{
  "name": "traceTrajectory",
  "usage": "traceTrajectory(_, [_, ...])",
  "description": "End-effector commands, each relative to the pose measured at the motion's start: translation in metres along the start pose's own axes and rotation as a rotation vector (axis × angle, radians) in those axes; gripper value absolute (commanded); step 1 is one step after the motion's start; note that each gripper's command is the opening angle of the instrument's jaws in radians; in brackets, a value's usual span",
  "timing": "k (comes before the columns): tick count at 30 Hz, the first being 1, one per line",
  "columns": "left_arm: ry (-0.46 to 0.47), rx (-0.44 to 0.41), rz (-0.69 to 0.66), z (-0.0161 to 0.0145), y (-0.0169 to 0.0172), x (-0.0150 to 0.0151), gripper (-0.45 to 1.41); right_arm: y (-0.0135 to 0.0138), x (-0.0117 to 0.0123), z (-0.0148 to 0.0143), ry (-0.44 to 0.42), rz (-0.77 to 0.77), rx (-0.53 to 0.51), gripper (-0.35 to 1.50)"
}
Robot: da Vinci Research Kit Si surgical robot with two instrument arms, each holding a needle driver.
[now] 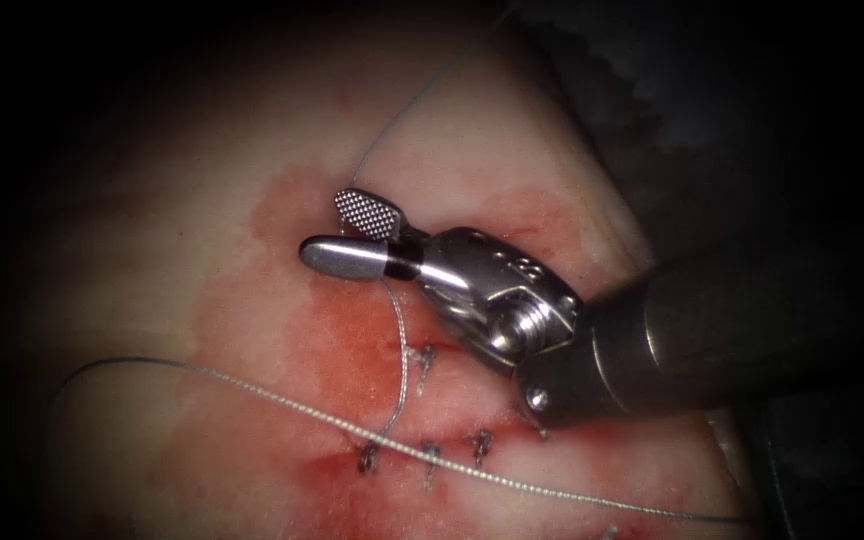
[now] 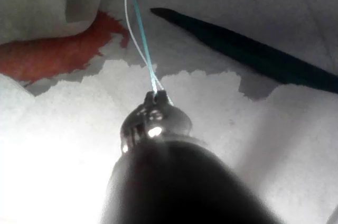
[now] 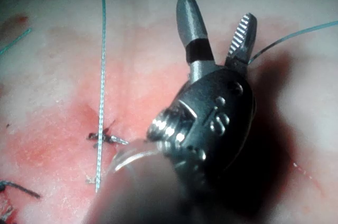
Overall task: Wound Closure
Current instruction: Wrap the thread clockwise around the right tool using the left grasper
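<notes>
- Right tool (image 1: 357,232): jaws parted and grasping nothing; a strand of thread (image 1: 404,345) runs through the crotch between them, up and away beyond the tips and down behind the wrist to the stitched cut (image 1: 422,450).
- Left tool (image 2: 154,109): seen in its own wrist view, clenched on the thread (image 2: 141,39), which leaves its tip as two close strands.
- Needle: not identified with certainty; a dark pointed shape lies well beyond the left tool's tip, too indistinct to name.
- Tissue (image 1: 202,250): stained with red fluid (image 1: 342,340) under and beside the right tool; knotted stitches (image 1: 430,452) sit just below its wrist, and a second long strand crosses them.
- Risk, judged: closing the right jaws here could nick or sever the strand lying in the crotch; any pull from the left tool could saw that strand against the serrated jaw face or lift the nearby stitches.
- Risk, judged: the two loose strands could tangle around the right wrist.
- Markings: embossed characters on the right tool's clevis (image 3: 219,121), not legible.
</notes>
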Motion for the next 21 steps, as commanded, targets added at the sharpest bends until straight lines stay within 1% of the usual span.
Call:
traceTrajectory(1, [-0.005, 0.002, -0.021, 0.0003, 0.0000, -0.0002, -0.45, -0.0012, 0.0009, 0.0026, -0.014, -0.005, 0.008, 0.89])
traceTrajectory(2, [-0.006, 0.001, -0.028, -0.0009, -0.0003, 0.0008, -0.45, -0.0025, 0.0014, 0.0039, -0.023, -0.013, 0.019, 0.86])
traceTrajectory(3, [-0.007, 0.005, -0.045, -0.0018, -0.0004, 0.0015, -0.45, -0.0031, 0.0016, 0.0044, -0.029, -0.016, 0.026, 0.83])
traceTrajectory(5, [-0.008, 0.007, -0.059, -0.0035, -0.0005, 0.0027, -0.45, -0.0042, 0.0019, 0.0048, -0.036, -0.016, 0.034, 0.76])
traceTrajectory(8, [0.019, -0.018, -0.112, -0.0064, -0.0006, 0.0048, -0.45, -0.0057, 0.0015, 0.0047, -0.058, -0.019, 0.067, 0.74])
traceTrajectory(9, [0.036, -0.030, -0.142, -0.0072, -0.0007, 0.0054, -0.45, -0.0062, 0.0011, 0.0046, -0.077, -0.017, 0.086, 0.71])
traceTrajectory(11, [0.080, -0.059, -0.228, -0.0092, -0.0008, 0.0071, -0.45, -0.0069, 0.0004, 0.0045, -0.118, -0.006, 0.102, 0.71])
traceTrajectory(12, [0.112, -0.078, -0.251, -0.0109, -0.0007, 0.0086, -0.45, -0.0076, -0.0003, 0.0045, -0.173, 0.006, 0.106, 0.69])
traceTrajectory(13, [0.127, -0.079, -0.254, -0.0120, -0.0006, 0.0097, -0.45, -0.0080, -0.0007, 0.0044, -0.210, 0.020, 0.110, 0.69])
traceTrajectory(16, [0.134, -0.076, -0.267, -0.0139, 0.0001, 0.0108, -0.45, -0.0080, -0.0009, 0.0039, -0.210, 0.059, 0.105, 0.64])
traceTrajectory(17, [0.134, -0.076, -0.266, -0.0143, 0.0005, 0.0107, -0.45, -0.0078, -0.0009, 0.0036, -0.210, 0.071, 0.097, 0.57])
traceTrajectory(18, [0.130, -0.097, -0.264, -0.0146, 0.0013, 0.0104, -0.45, -0.0073, -0.0009, 0.0030, -0.197, 0.073, 0.080, 0.56])
traceTrajectory(21, [0.134, -0.091, -0.269, -0.0153, 0.0023, 0.0101, -0.45, -0.0066, -0.0014, 0.0025, -0.196, 0.079, 0.078, 0.56])
